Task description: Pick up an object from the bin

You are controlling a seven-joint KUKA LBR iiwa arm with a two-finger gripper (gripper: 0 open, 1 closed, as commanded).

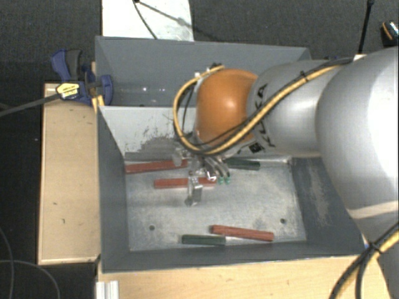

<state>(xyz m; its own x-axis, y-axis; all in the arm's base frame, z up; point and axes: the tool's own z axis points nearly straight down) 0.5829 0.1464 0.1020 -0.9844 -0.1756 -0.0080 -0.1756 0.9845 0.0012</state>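
Down on the left half of the bin (113, 198), the gripper (194, 196) stood low over the grey floor, hanging from the arm (299, 123) that reached in from the right under its orange cover (221, 104). Whether the gripper was wide or narrow could not be told from this angle, since the wrist and its looping cables (179, 108) hid most of it.

Nearest to it lay a short red-brown stick (168, 183), flat on the floor and running roughly left to right. Its right end met the gripper's tip, and the rest stretched away to the left. Whether the gripper actually clasped that end could not be made out.

Just behind that one lay a longer red-brown stick (148, 166), close to the back-left slope of the bin, its right end passing under the wrist. A dark green stick (244, 164) showed to the right of the wrist, near the back wall.

Well apart from the gripper, by the front wall, a third red-brown stick (243, 233) lay beside another dark green one (202, 240), their ends just touching or nearly so.
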